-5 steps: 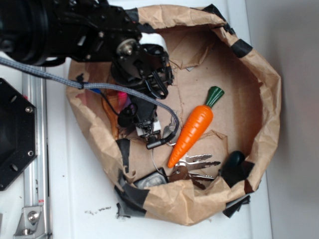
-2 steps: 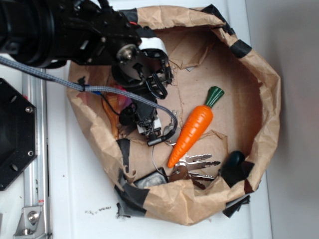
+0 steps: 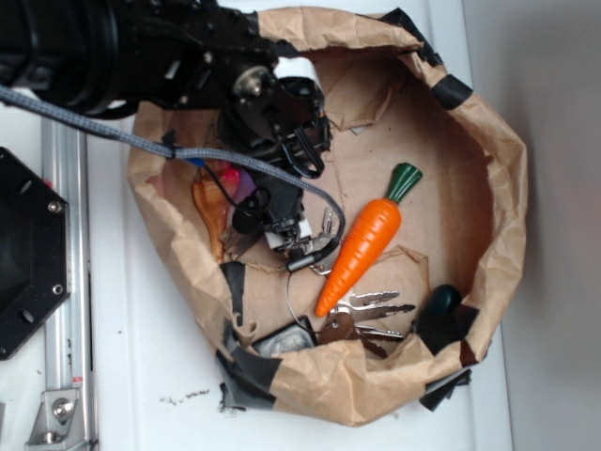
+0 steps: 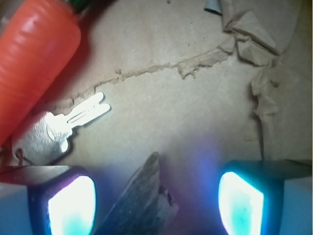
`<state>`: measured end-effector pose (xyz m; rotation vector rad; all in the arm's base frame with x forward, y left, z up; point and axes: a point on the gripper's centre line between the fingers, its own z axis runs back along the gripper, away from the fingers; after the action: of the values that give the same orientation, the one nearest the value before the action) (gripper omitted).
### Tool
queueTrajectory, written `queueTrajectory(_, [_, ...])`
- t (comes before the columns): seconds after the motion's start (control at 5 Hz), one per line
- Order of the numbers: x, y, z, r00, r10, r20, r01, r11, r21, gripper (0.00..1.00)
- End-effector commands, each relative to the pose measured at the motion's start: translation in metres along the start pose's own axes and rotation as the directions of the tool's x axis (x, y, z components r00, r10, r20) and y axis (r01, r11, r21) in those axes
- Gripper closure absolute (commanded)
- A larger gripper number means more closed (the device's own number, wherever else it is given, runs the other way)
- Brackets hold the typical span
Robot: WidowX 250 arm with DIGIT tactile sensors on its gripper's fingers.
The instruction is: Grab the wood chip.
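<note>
Torn brown paper floor (image 4: pixel 195 112), wood chip (image 4: pixel 142 200) between spread gripper (image 4: pixel 155 200) pads (apparently untouched)

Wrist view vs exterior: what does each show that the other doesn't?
Wrist only: the wood chip between the open jaws, beside the left pad; a torn seam in the cardboard floor. Exterior only: the paper bag's rim, the key bunch, the carrot's green top, the arm hiding the chip. Both: the carrot and a silver key.
</note>
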<state>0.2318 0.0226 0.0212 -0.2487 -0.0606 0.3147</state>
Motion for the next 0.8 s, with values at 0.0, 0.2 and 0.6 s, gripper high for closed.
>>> queueTrajectory(0.0, [-0.008,-0.015,-0.008,0.972,0.226,0.06,-0.23,0.97,0.076,0.0])
queueTrajectory(0.2, [-0.014,-0.029,-0.009,0.974,0.221,0.059,-0.226,0.968,0.109,0.0])
queueTrajectory(0.6, [-0.021,-0.027,-0.015,0.977,0.206,0.061,-0.212,0.97,0.117,0.0])
